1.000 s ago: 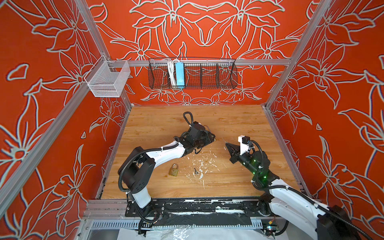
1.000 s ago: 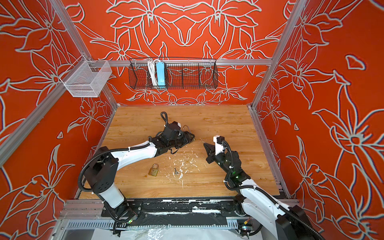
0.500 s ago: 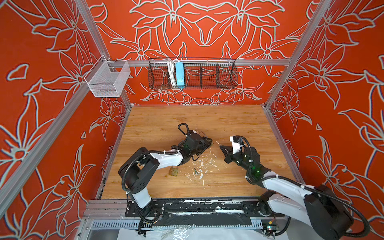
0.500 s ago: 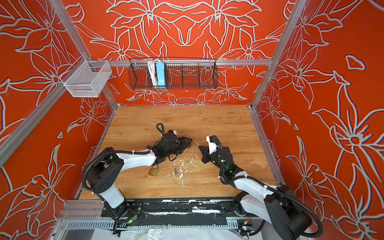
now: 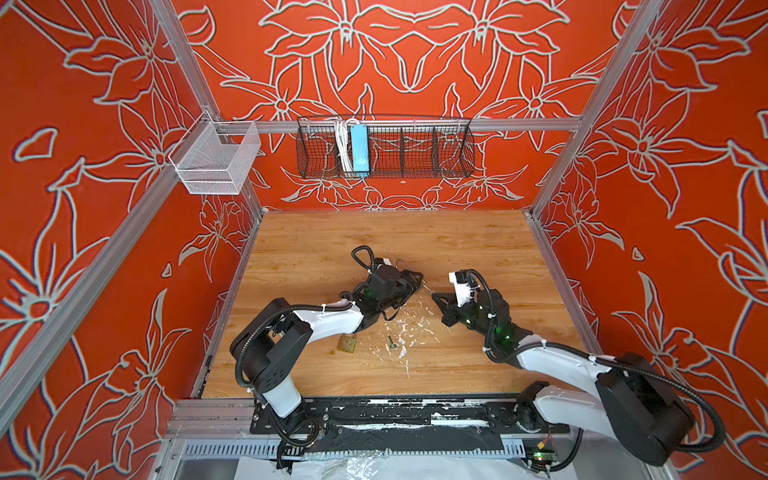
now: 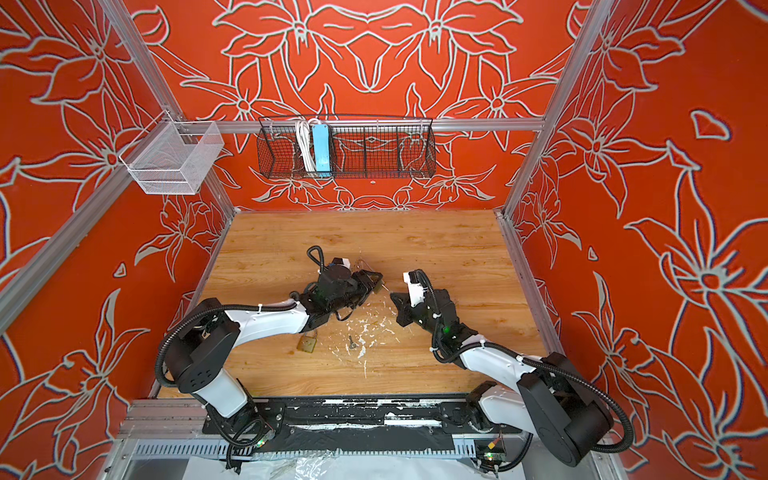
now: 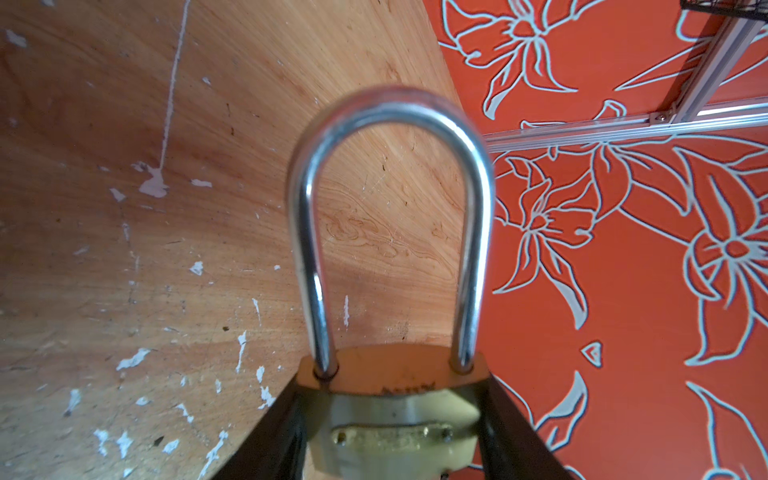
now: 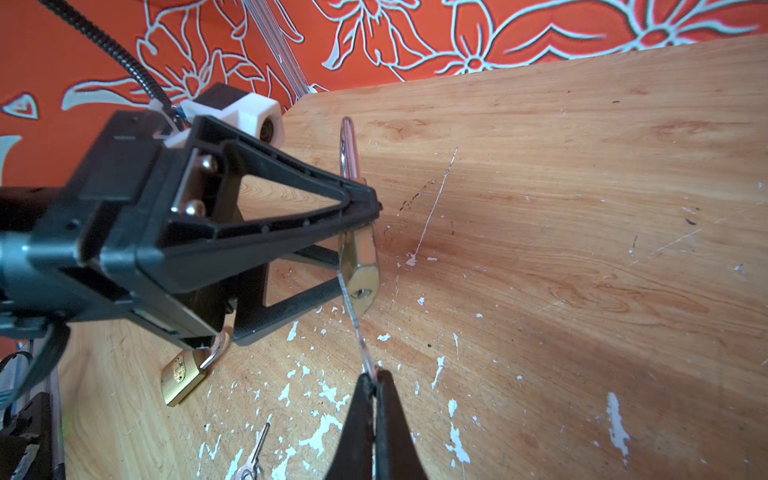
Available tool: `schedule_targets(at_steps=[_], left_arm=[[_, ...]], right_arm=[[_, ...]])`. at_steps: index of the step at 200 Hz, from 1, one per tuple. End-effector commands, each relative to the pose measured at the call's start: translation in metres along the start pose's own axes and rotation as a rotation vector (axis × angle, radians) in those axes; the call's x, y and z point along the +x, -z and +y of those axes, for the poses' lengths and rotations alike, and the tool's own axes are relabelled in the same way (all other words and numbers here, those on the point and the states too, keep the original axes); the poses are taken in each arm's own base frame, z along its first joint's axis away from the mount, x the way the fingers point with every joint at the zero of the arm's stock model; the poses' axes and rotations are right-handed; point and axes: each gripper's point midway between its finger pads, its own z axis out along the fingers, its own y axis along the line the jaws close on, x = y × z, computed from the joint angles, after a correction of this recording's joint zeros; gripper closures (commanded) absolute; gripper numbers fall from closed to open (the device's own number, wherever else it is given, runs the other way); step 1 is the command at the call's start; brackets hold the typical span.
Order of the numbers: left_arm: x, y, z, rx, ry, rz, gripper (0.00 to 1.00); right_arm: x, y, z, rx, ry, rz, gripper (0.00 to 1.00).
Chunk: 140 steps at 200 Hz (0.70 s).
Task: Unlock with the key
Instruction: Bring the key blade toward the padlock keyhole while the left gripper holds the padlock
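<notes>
Paint-flecked wood counter (image 5: 374,241), orange floral walls (image 5: 415,62); left claw (image 5: 411,280) clamps padlock (image 7: 386,415), right claw (image 8: 374,382) pinches key (image 8: 353,316), keyhole (image 8: 360,293) only shows from right wrist.

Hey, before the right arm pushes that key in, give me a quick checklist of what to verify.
1. Left gripper clamped on the held padlock: ok.
2. Right gripper pinching the key: ok.
3. Key tip inside the keyhole: not ok, the blade seems to pass beside it.
4. Shackle legs both seated: ok.
5. Spare padlock and spare key lying clear on the table: ok.
</notes>
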Motion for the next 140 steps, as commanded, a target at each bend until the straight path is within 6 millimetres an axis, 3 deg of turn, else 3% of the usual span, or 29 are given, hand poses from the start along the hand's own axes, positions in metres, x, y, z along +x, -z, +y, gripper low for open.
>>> schedule_targets(at_steps=[1,140], left_arm=[[-0.0155,0.0155,-0.0463,0.145,0.015,-0.054,1.0],[-0.0248,0.0184,-0.0484,0.153,0.03,-0.066,1.0]], right_arm=[[-0.0131,-0.0034,0.0069,-0.01,0.019,-0.017,1.0],[-0.009,-0.0068,0.0068,-0.007,0.02,0.012,1.0]])
